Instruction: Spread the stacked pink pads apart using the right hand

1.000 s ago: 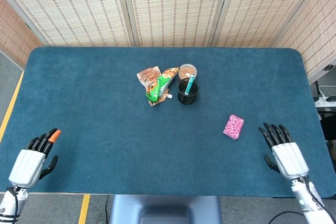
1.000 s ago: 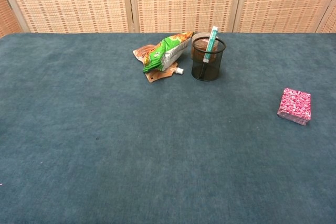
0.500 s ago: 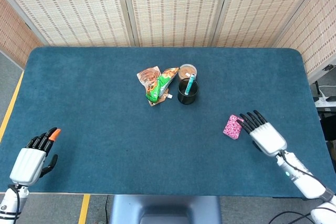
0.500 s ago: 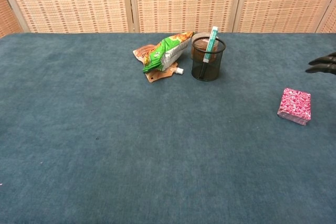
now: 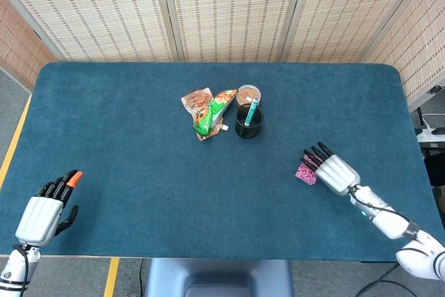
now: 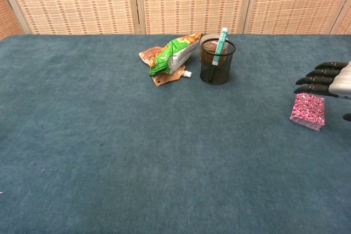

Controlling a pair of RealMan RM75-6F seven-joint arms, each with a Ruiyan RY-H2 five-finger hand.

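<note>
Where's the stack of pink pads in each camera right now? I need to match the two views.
Head view: pink pads lie right of centre, partly under the right hand's fingertips.
Chest view: pink pads sit near the right edge, below the right hand.
Shared landmark: the black mesh cup, up and left of the pads.

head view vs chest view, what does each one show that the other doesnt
Only the head view shows the left robot hand near the table's front left corner, the right forearm, and a round lid behind the mesh cup.

Only the chest view shows the gap between the right robot hand and the stacked pink pads: it hovers above, not touching.

Both show the pads, right robot hand, cup and snack pouches.
</note>
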